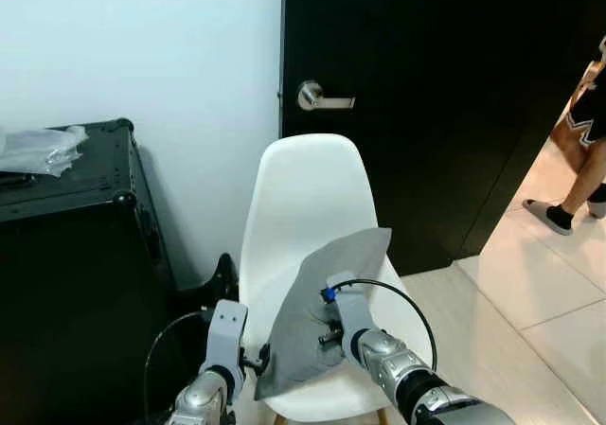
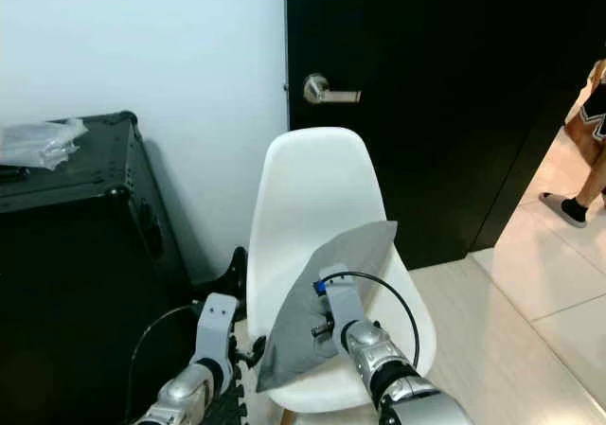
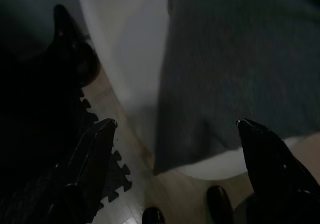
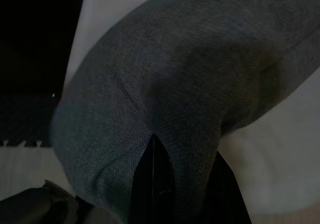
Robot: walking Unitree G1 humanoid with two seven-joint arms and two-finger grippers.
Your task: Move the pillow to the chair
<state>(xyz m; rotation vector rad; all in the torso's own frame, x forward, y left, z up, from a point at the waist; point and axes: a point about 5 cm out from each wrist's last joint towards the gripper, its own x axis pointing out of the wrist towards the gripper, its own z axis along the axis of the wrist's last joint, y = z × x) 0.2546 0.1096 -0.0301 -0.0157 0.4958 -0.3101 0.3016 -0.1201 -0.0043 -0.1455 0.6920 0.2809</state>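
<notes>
A grey pillow (image 1: 327,274) leans tilted on the seat of a white shell chair (image 1: 308,184), one corner up against the backrest. My right gripper (image 1: 329,334) is shut on the pillow's lower middle; in the right wrist view its black fingers (image 4: 155,184) pinch a fold of the grey fabric (image 4: 190,84). Just off the pillow's lower left corner, my left gripper (image 1: 254,357) stands open beside the seat edge. The left wrist view has its two fingertips (image 3: 107,126) spread wide, with the pillow corner (image 3: 225,74) and chair rim beyond them.
A black case (image 1: 76,255) with a clear plastic bag (image 1: 38,149) on top stands left of the chair. Behind is a black door (image 1: 436,113) with a metal handle (image 1: 322,97). A person's legs (image 1: 579,165) are in the doorway at right. Pale tiles (image 1: 530,302) lie right.
</notes>
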